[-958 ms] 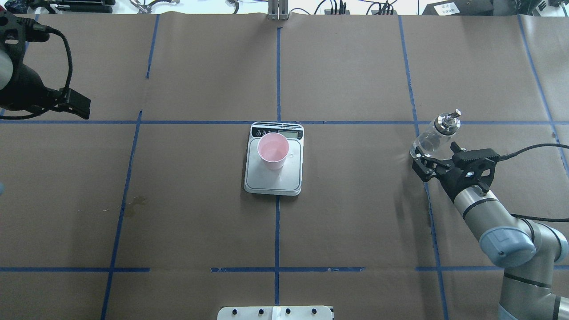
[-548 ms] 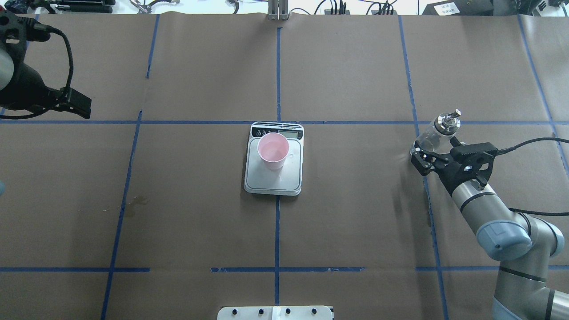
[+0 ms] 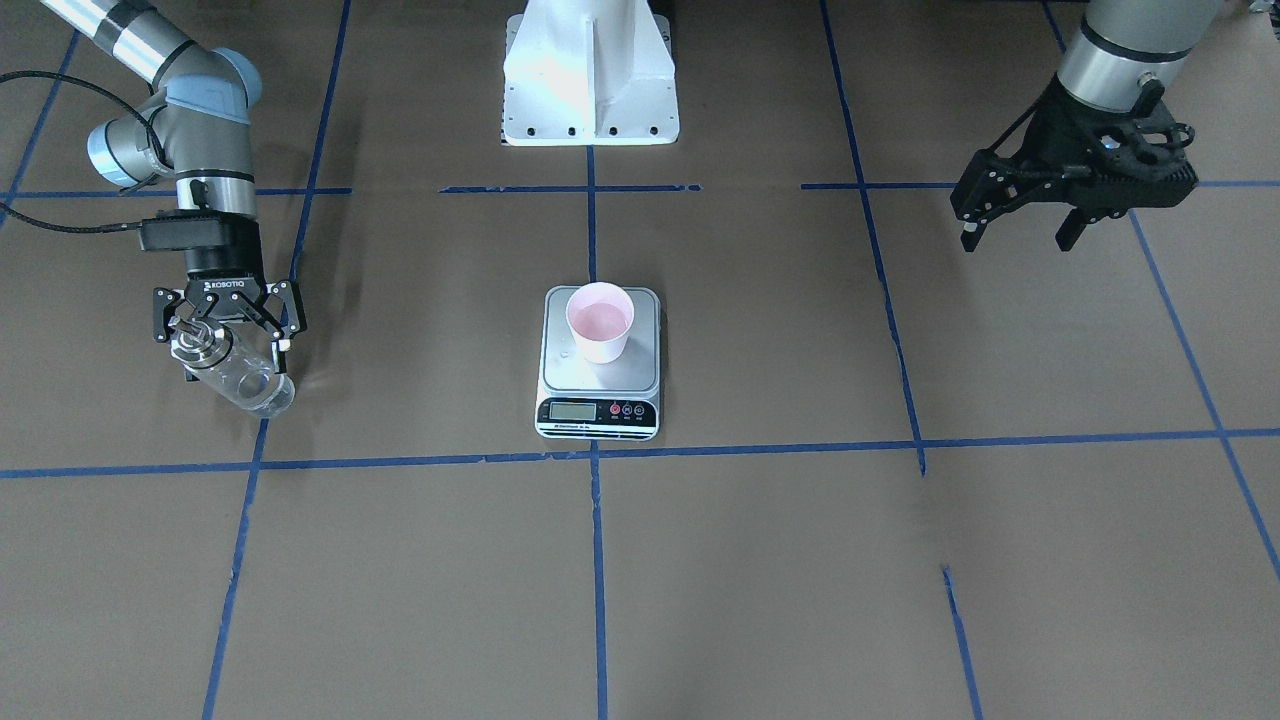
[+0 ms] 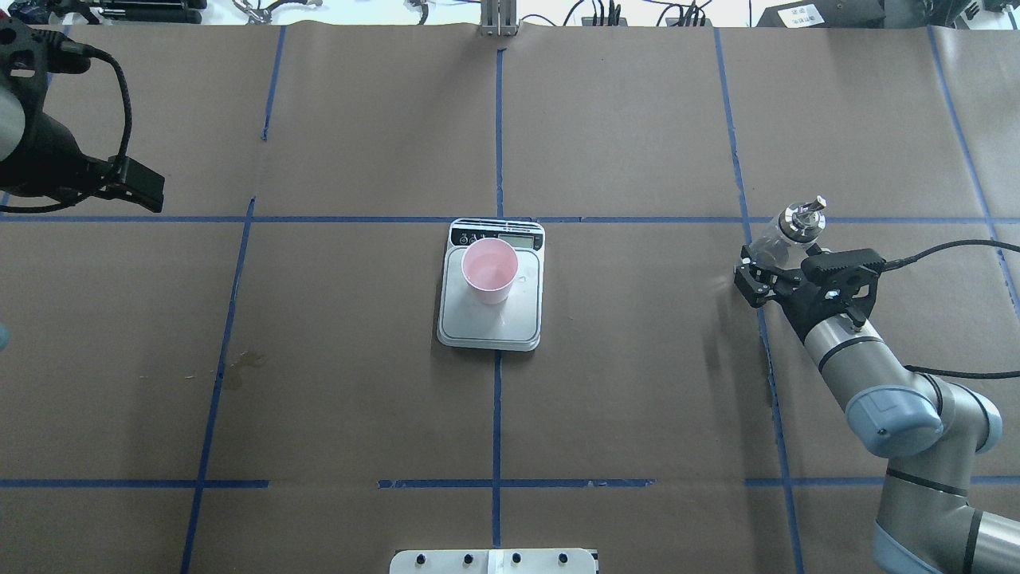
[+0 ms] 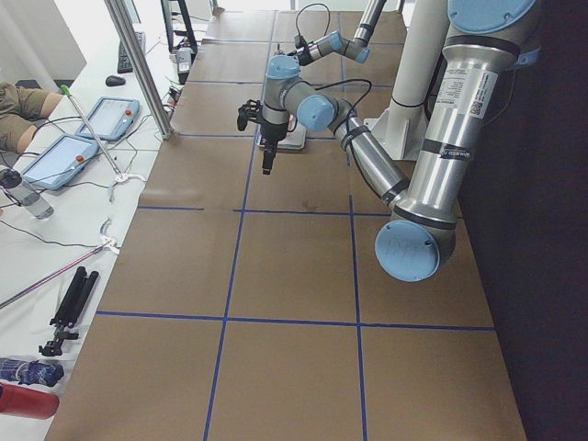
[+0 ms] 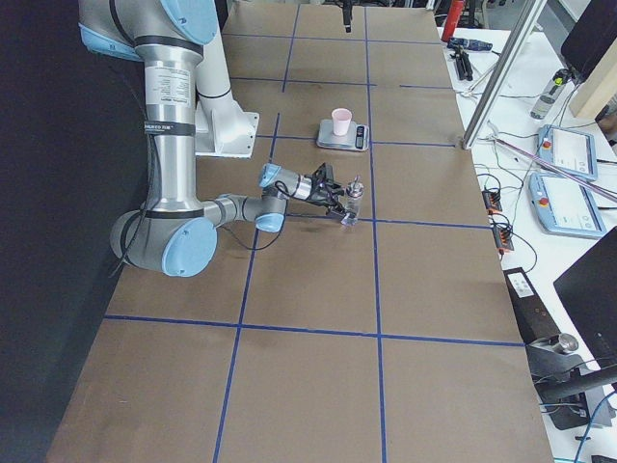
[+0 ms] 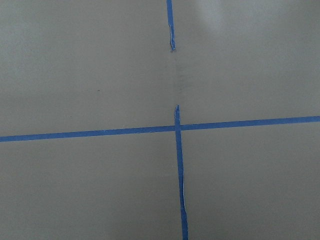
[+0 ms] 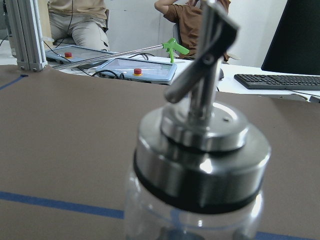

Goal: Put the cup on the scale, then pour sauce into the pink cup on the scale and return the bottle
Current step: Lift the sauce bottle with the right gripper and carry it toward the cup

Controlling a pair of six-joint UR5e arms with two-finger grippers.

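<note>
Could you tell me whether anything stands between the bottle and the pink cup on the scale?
Nothing visible does; only taped brown table paper lies between the bottle and the cup on the scale.

Bench top [image 4: 637,119] is all brown paper with a blue tape grid [image 4: 498,119] — along its far edge runs a white desk [image 6: 569,251] with control tablets [image 6: 569,149], a keyboard [image 8: 277,81] and a dark monitor [image 8: 300,35] — two people [image 8: 80,20] sitting there, white wall [image 8: 135,20] behind.
</note>
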